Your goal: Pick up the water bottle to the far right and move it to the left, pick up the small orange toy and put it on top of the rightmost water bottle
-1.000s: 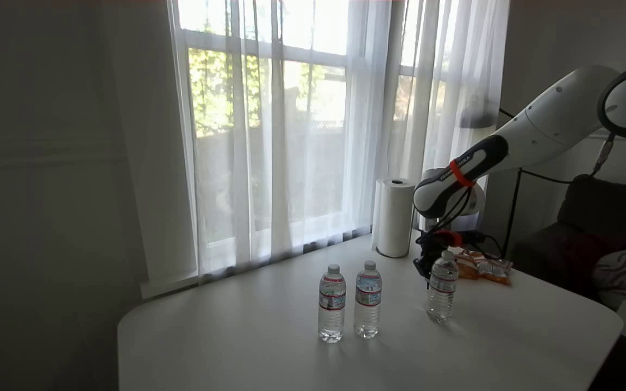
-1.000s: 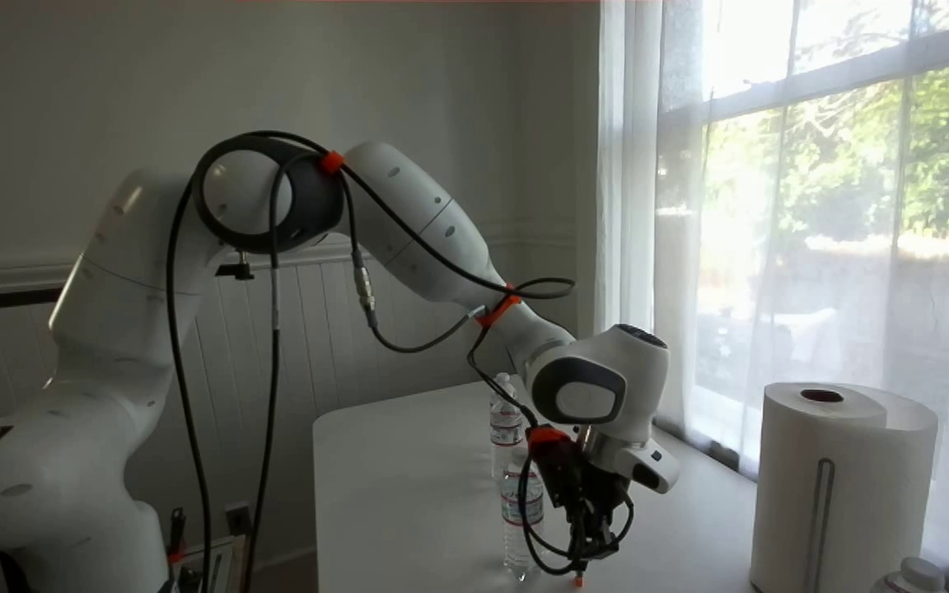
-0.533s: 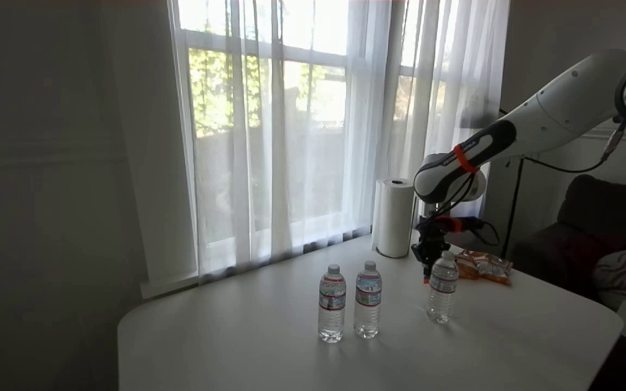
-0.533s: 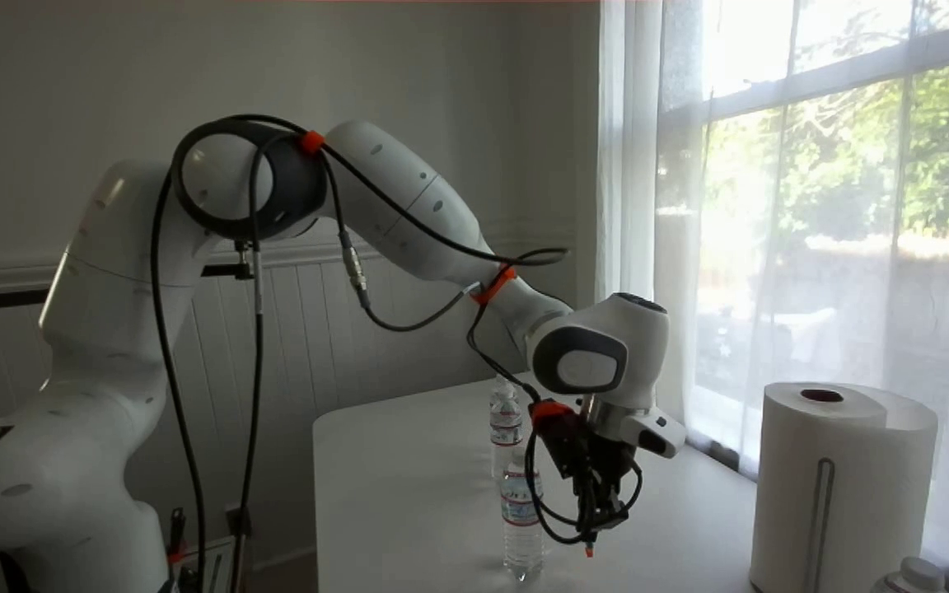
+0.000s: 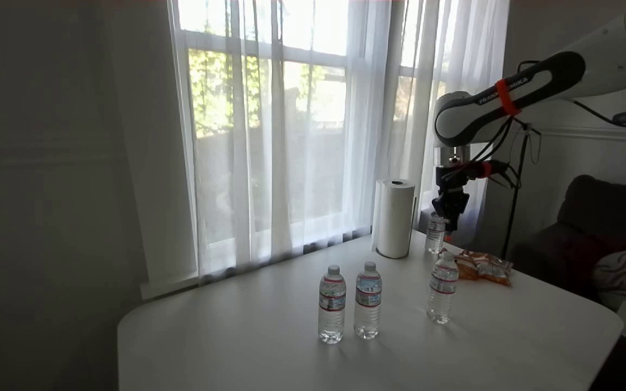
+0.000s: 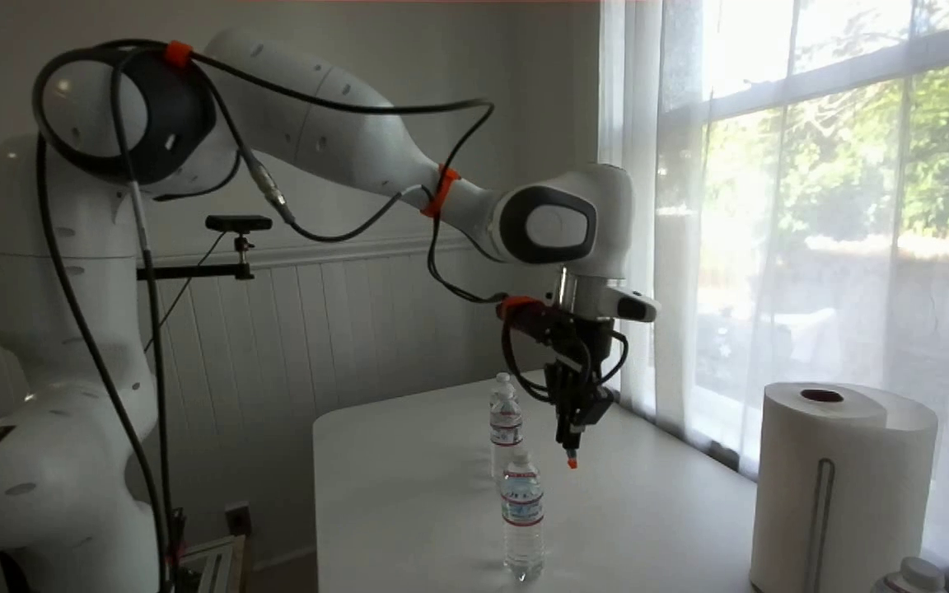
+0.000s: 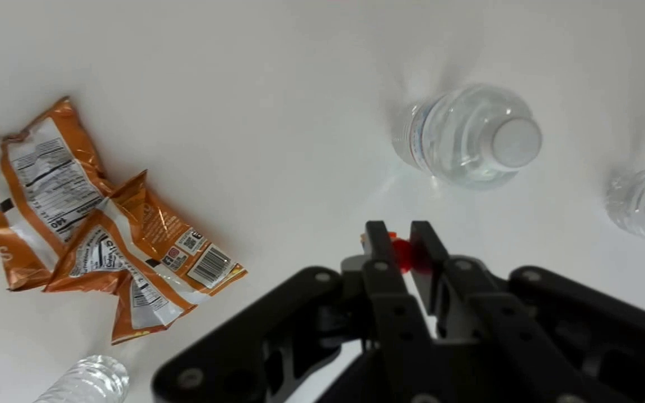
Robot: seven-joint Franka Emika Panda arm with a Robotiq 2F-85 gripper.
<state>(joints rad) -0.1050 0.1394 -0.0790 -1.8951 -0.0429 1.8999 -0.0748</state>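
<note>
The tool (image 7: 403, 246) has got the small orange toy (image 6: 572, 464) clamped between its fingers (image 7: 378, 246), up off the counter (image 6: 417, 502). In an exterior view the rightmost water bottle (image 5: 442, 290) is just standing upright, with a couple of orange snack bags (image 5: 489, 267) lying behind it. Two more bottles (image 5: 332, 309) stand side by side over to its left, and a fourth bottle (image 5: 433, 239) is near the paper towel roll (image 5: 394, 222).

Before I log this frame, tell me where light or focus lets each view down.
Both exterior views: the window is blown out to white in places, while the walls look dim. Wrist view: the hand, up close, is dark and soft, while the snack bags beyond look fairly crisp.
</note>
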